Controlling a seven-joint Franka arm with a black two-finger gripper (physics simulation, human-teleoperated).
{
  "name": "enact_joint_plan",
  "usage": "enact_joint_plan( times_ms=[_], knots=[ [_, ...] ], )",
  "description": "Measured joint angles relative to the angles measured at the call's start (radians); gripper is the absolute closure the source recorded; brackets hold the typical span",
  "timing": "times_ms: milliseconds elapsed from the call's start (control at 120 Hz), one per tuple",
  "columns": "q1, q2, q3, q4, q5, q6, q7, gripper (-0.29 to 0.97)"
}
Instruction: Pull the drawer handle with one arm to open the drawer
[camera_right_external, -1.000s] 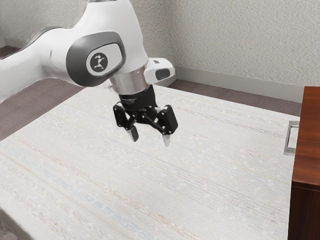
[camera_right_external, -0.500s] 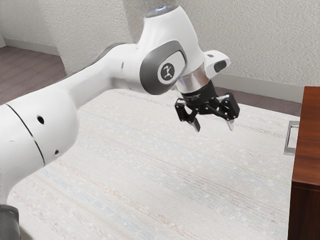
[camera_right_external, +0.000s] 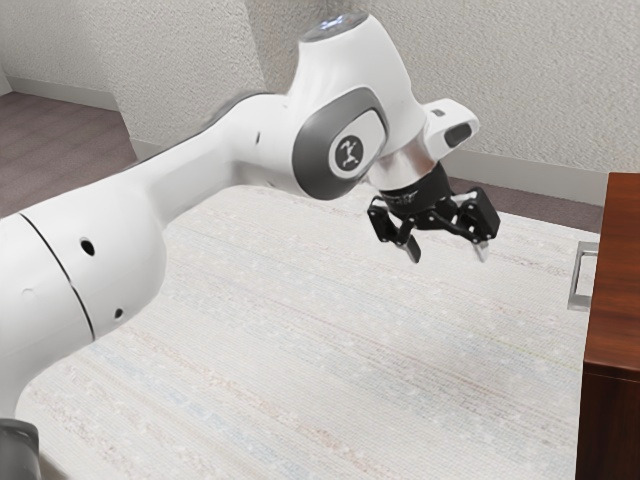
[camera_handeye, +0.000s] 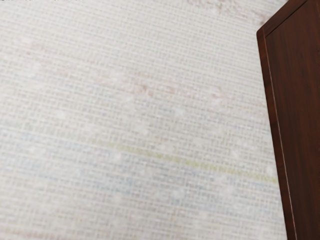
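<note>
A dark wooden drawer cabinet (camera_right_external: 610, 330) stands at the exterior view's right edge, with a grey metal handle (camera_right_external: 581, 277) sticking out from its front toward the arm. My black gripper (camera_right_external: 447, 250) hangs open above the pale tabletop, well to the left of the handle and a little higher, with nothing between its fingers. In the wrist view the cabinet's dark wood face (camera_handeye: 295, 115) rises at one side of the woven table surface.
The pale woven tabletop (camera_right_external: 330, 360) spreads wide under and in front of the hand. A textured wall with a baseboard (camera_right_external: 530, 175) runs behind the table. My white arm (camera_right_external: 200, 200) crosses the exterior view's left half.
My arm has swung toward the exterior view's right and slightly up, bringing the open gripper closer to the cabinet handle. The cabinet has not moved.
</note>
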Motion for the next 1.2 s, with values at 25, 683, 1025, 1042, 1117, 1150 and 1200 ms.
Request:
enact_joint_plan(
  times_ms=[25, 683, 1025, 1042, 1117, 1150, 1200],
  knots=[
    [-0.002, 0.000, 0.000, -0.001, -0.005, 0.004, -0.001, 0.00],
    [0.015, 0.093, -0.105, 0.089, -0.072, 0.090, -0.018, 0.00],
    [0.015, 0.097, -0.123, 0.089, -0.074, 0.125, -0.028, 0.00],
    [0.015, 0.097, -0.123, 0.088, -0.075, 0.125, -0.028, 0.00],
    [0.013, 0.097, -0.124, 0.088, -0.075, 0.128, -0.030, 0.00],
    [0.013, 0.097, -0.124, 0.088, -0.075, 0.129, -0.031, 0.00],
    [0.014, 0.097, -0.124, 0.089, -0.075, 0.131, -0.031, 0.00]
  ],
)
